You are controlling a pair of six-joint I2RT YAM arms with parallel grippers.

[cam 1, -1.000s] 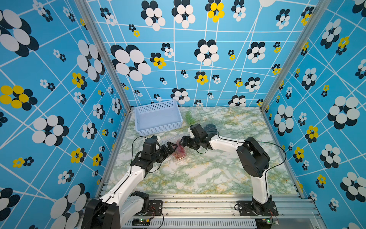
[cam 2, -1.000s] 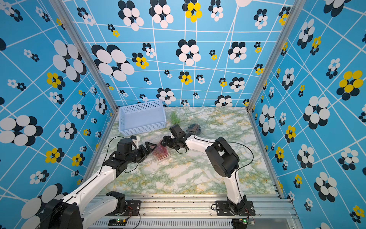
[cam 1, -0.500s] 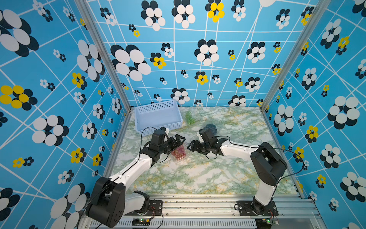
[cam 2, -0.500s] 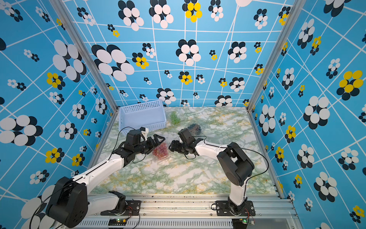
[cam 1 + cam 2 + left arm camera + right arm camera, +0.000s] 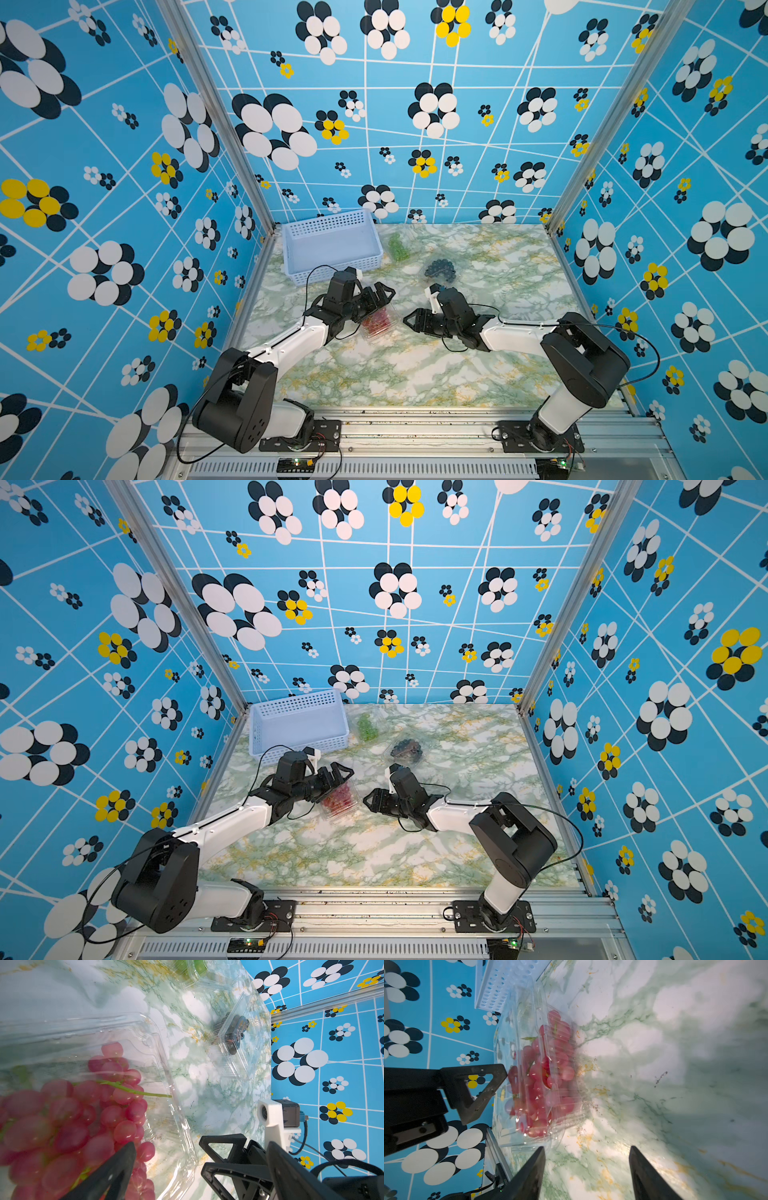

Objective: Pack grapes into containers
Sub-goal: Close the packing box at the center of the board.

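The clear plastic clamshell box (image 5: 387, 330) of pinkish-red grapes (image 5: 375, 322) is lying beneath the wide-parted left gripper (image 5: 379, 300); the right gripper (image 5: 409, 323), parted and seemingly empty, is facing it.

The desk (image 5: 415, 365) is white marble veined green and yellow. The walls (image 5: 124, 166) are blue with white lines and flowers (black, white, yellow). There are pinkish-red grapes (image 5: 377, 322), green grapes (image 5: 397, 248) and blue-black grapes (image 5: 441, 269); the basket (image 5: 328, 220) is pale blue.

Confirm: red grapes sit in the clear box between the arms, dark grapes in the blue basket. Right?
No: the dark grapes lie outside the blue basket, in their own clear box on the table, as both top views show. The red grapes part holds.
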